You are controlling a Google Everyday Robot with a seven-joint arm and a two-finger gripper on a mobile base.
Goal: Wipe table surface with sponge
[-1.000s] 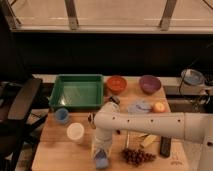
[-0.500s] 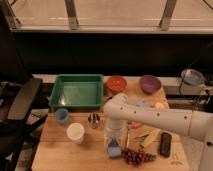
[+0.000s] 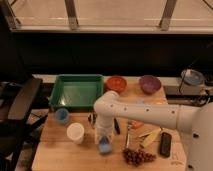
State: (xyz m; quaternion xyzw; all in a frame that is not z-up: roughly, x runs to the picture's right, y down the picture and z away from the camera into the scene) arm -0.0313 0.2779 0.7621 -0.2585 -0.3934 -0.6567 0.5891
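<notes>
The blue sponge (image 3: 104, 146) rests on the tan wooden table surface (image 3: 55, 150), near the front edge and a little left of centre. My gripper (image 3: 103, 140) points straight down onto it and is shut on the sponge, pressing it against the wood. The white arm runs in from the right, bends at an elbow (image 3: 107, 102) over the table's middle, then drops to the sponge. The gripper covers the upper part of the sponge.
A white cup (image 3: 75, 132) and a small blue cup (image 3: 62, 115) stand left of the sponge. Grapes (image 3: 137, 156), a black remote (image 3: 165, 144) and a banana (image 3: 150, 137) lie to the right. At the back are a green tray (image 3: 76, 91), an orange bowl (image 3: 116, 82) and a purple bowl (image 3: 149, 83). A black chair (image 3: 20, 102) stands at the left.
The gripper and sponge slid right along the front of the table, then came back left and slightly away from the front edge. The other objects have not moved.
</notes>
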